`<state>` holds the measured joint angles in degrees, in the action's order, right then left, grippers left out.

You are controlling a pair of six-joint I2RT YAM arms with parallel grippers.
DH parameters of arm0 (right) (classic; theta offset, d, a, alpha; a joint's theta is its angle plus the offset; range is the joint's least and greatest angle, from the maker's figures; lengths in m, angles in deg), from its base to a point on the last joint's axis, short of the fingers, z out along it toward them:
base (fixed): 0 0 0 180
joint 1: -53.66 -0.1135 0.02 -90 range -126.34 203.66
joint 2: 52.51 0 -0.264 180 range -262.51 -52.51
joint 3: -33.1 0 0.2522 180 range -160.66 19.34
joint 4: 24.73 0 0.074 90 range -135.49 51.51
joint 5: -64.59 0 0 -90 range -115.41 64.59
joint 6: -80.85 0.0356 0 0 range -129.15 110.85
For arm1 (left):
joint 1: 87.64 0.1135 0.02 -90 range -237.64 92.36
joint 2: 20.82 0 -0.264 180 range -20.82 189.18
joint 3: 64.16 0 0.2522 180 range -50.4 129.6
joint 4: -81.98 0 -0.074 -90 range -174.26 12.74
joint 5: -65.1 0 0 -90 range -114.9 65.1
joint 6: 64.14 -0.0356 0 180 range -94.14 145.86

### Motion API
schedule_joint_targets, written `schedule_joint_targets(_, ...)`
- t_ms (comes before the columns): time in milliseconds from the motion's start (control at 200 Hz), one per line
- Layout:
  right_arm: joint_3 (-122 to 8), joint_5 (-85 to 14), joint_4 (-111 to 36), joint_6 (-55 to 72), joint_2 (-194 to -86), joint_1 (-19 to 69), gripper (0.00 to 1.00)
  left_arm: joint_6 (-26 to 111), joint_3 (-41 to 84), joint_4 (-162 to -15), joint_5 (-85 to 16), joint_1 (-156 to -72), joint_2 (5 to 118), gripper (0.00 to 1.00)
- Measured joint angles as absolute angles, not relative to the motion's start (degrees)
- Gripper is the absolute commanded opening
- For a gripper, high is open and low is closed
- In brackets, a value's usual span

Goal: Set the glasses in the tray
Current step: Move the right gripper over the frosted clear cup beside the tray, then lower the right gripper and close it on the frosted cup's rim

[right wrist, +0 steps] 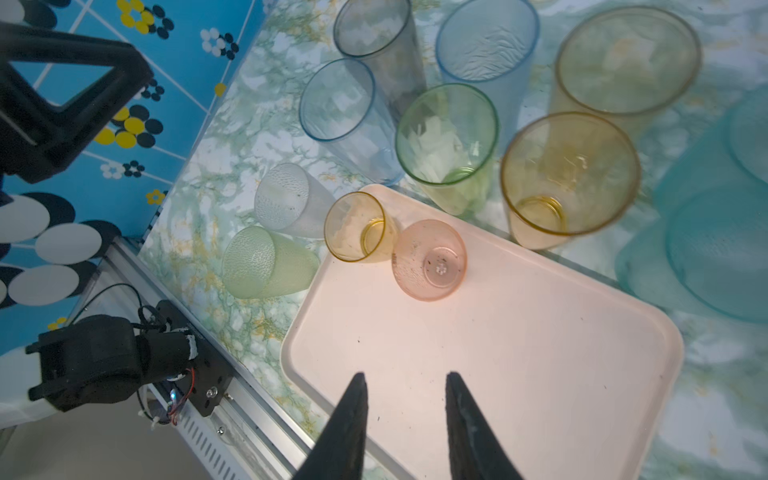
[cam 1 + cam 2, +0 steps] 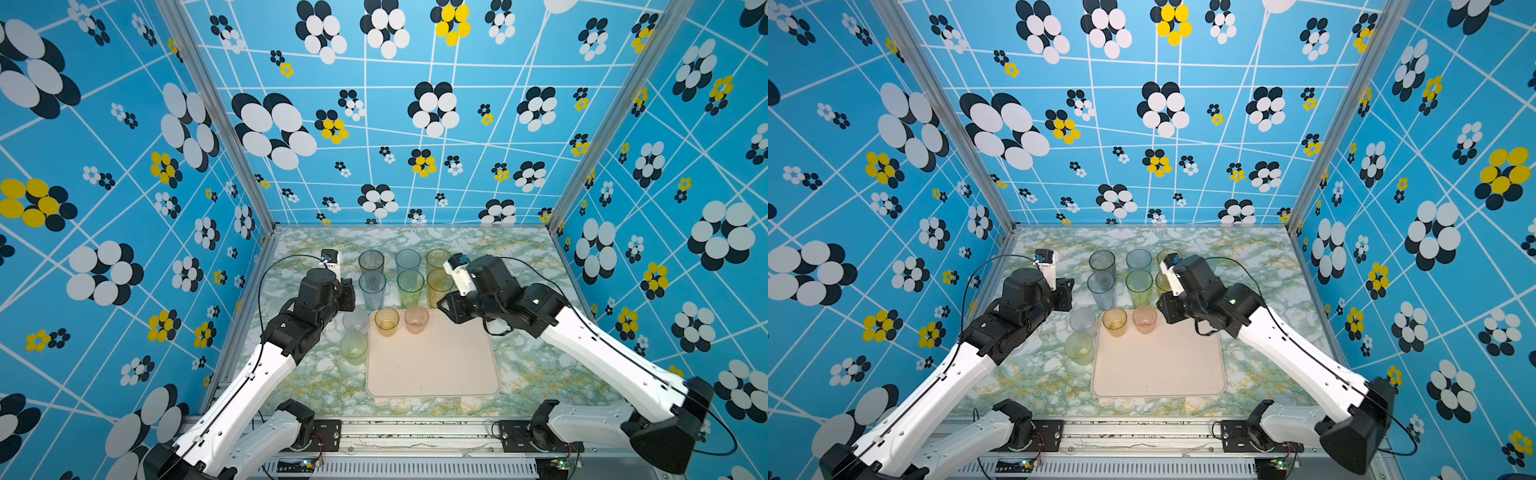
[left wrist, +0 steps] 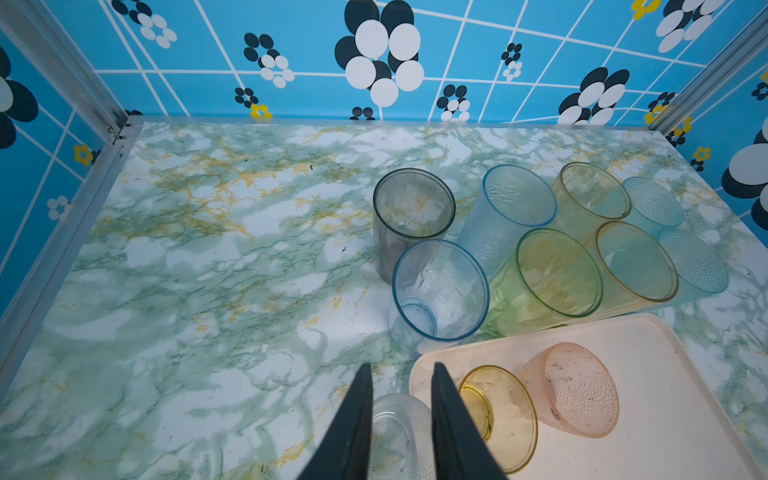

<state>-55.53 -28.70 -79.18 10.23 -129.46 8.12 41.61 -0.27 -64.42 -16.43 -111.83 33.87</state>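
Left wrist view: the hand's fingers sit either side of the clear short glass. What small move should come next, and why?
Probably lower the left hand towards the clear short tumbler: the fingers flank that glass in the view, which stands on the table just outside the tray; they are still well above it, not pinching it. The right hand hangs open over the tray.

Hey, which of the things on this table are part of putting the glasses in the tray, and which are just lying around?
Job: cream tray; short amber tumbler and short pink tumbler standing in it; short clear tumbler and short green tumbler beside it; tall tumblers beyond it.
Lying about: nothing loose, only the marbled tabletop.
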Motion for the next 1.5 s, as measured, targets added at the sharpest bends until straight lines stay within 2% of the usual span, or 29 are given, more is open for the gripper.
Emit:
schedule_joint_targets(505, -83.0, -25.7, -83.9, 9.1, -159.8, -4.6, 0.31, 42.6, -3.4, -64.4, -17.7, -105.6, 27.7, 0.31)
schedule_joint_targets(625, -88.1, -24.6, -86.8, 9.1, -165.2, -4.8, 0.36, 42.5, -3.5, -64.4, -18.3, -104.8, 27.7, 0.32)
schedule_joint_targets(1500, -112.2, -22.2, -100.5, 8.0, -186.1, -4.8, 0.35, 42.1, -5.4, -64.2, -23.5, -98.5, 26.3, 0.35)
